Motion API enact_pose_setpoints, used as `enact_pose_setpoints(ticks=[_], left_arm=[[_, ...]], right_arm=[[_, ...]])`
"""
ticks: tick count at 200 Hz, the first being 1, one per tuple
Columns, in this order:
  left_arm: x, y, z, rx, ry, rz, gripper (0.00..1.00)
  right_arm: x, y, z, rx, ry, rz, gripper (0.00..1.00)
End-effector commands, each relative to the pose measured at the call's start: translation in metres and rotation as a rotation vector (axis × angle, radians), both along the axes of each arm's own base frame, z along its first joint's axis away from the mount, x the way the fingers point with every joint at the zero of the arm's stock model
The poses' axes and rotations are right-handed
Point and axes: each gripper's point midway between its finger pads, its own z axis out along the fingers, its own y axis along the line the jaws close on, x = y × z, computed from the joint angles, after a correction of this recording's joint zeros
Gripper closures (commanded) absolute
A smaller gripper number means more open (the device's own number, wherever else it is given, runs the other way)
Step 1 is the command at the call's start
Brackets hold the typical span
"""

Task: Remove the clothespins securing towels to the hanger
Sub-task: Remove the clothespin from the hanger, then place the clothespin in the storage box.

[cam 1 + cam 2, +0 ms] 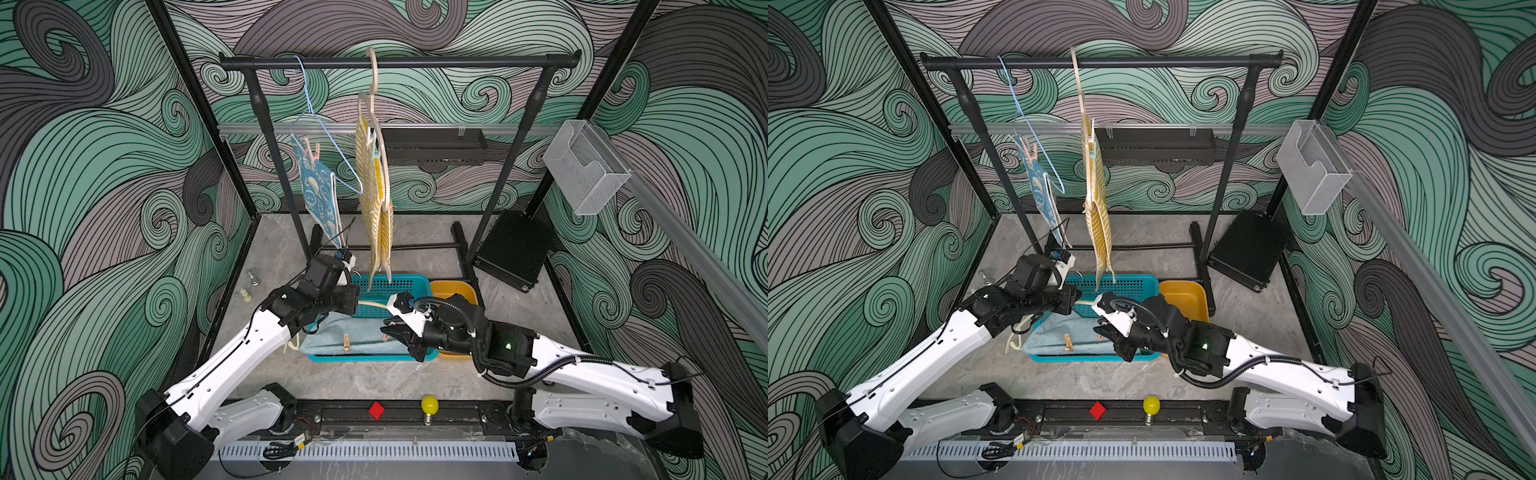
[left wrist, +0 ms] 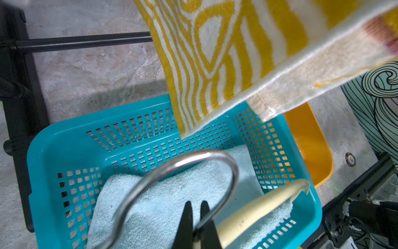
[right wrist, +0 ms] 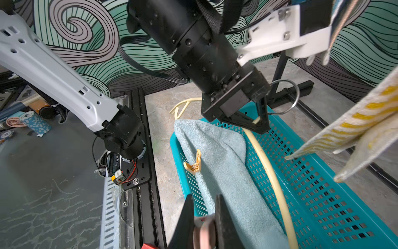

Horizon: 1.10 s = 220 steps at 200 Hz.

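**Towels, 3.**
- Bunny towel [image 1: 318, 187], teal-blue with white figures. It hangs from the blue wire hanger [image 1: 332, 143] on the black rail [image 1: 399, 62], at 12 o'clock from the basket.
- Striped towel [image 1: 374, 203], yellow and white. It hangs from the beige hanger [image 1: 375, 79] on the same rail, just beside the bunny towel at its 3 o'clock.
- Terry towel [image 3: 219, 172], pale blue. It lies rumpled in the teal basket [image 1: 399, 284].

**Clothespins, 4 places.**
- Pink clothespin [image 3: 203, 228], 1, pinched between the jaws of the right gripper [image 3: 204, 200], which sits at the basket's 4 o'clock.
- Orange-yellow clothespin [image 3: 193, 163], 1, loose on the terry towel.
- Pink pegs [image 1: 312, 147] on the bunny towel's top edge. The count cannot be told.
- Pale-teal peg [image 1: 376, 145] on the striped towel's top edge. Any further pegs there cannot be told.

**Hangers, 3.**
- Two are on the rail, as listed above.
- The third is the cream hanger [image 3: 273, 172], with a metal hook [image 2: 183, 163]. It lies across the basket over the terry towel. The left gripper [image 2: 196, 204] is clenched on its neck at the basket's 10 o'clock corner.

**Containers, 2.**
- The teal basket.
- Orange tub [image 1: 457, 289], just beside the basket at 3 o'clock.

**Sundries at 6 o'clock, 1 each.**
- Red block [image 1: 376, 410].
- Yellow bulb [image 1: 429, 405].
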Motion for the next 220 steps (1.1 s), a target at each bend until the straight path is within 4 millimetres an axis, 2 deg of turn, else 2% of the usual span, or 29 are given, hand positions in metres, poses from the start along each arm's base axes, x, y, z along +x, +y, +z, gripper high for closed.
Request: enact_pose_setpoints(ticks=[1,48,74,105,153,194,220], left_arm=[[0.002,-0.001,0.006,-0.005,-0.017,0.01,1.0],[0.004,-0.002,0.008,-0.003,-0.019,0.007,1.0],[0.002,-0.002,0.011,0.006,-0.023,-0.008,1.0],[0.0,0.007,0.013,0.037,-0.046,0.004,1.0],[0.001,0.002,0.01,0.008,-0.038,0.005,1.0],[0.002,0.001,0.008,0.002,-0.038,0.01,1.0],[0.002,0.001,0.009,0.0,-0.042,0.013,1.0]], right_arm=[[0.005,-0.015,-0.009,-0.027,0.016,-0.065,1.0],[0.013,-0.046,-0.001,0.03,0.021,-0.184,1.0],[0.032,-0.067,0.006,0.076,0.068,-0.334,1.0],[0.049,-0.09,-0.002,0.054,0.146,-0.449,1.0],[0.073,-0.126,-0.007,0.071,0.148,-0.617,1.0],[0.102,-0.156,-0.033,-0.013,0.216,-0.78,1.0],[0.121,-0.168,-0.053,-0.03,0.28,-0.858,1.0]])
